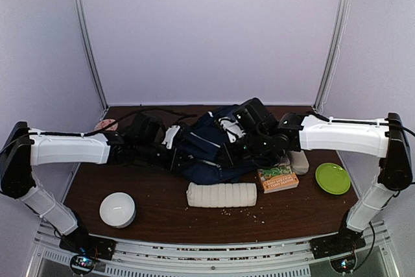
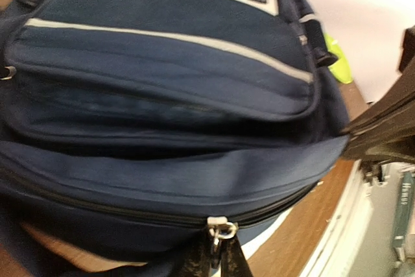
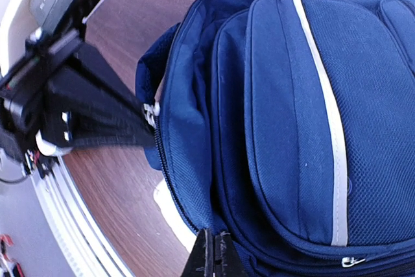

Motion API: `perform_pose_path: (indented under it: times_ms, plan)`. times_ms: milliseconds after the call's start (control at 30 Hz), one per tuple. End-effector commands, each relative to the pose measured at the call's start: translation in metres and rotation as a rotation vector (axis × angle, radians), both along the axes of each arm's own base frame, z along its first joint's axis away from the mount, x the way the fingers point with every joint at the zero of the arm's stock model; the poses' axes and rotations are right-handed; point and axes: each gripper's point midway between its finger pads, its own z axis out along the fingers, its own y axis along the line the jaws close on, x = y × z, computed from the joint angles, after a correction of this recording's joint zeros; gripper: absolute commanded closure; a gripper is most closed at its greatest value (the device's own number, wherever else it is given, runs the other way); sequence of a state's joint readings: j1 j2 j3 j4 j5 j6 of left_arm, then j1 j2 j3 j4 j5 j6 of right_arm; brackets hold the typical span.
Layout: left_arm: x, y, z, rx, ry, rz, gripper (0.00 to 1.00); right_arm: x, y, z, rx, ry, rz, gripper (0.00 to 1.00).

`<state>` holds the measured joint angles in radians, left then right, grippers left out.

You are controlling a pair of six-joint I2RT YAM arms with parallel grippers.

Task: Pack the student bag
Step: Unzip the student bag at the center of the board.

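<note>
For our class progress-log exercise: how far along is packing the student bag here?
Done: nothing visibly packed. In hand: left gripper pinches the zipper pull on the student bag; right gripper is shut at its edge. Remaining: white pouch, book and green plate lie on the table, outside.

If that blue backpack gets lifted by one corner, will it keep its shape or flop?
Probably flop: the backpack is soft fabric, slumped and creased on the table. It likely drags rather than slides, since its woven cloth looks rough.
</note>
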<state>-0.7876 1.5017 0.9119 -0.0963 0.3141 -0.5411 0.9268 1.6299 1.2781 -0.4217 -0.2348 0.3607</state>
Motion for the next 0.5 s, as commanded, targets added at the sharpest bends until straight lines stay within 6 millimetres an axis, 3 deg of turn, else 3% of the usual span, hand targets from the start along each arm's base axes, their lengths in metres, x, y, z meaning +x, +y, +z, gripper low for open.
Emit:
perform_pose_path:
  times_ms: [0,267,467]
  plan:
    - [0.004,0.048,-0.019,0.262,-0.035,0.079,1.0,-0.006,-0.02,0.015,-0.043,-0.085,0.045,1.0]
    - [0.007,0.07,-0.03,0.367,-0.061,0.126,1.0,-0.033,-0.045,-0.031,-0.13,-0.022,0.078,1.0]
    - [0.005,0.076,-0.039,0.395,-0.065,0.128,1.0,-0.045,-0.059,-0.041,-0.137,-0.01,0.071,1.0]
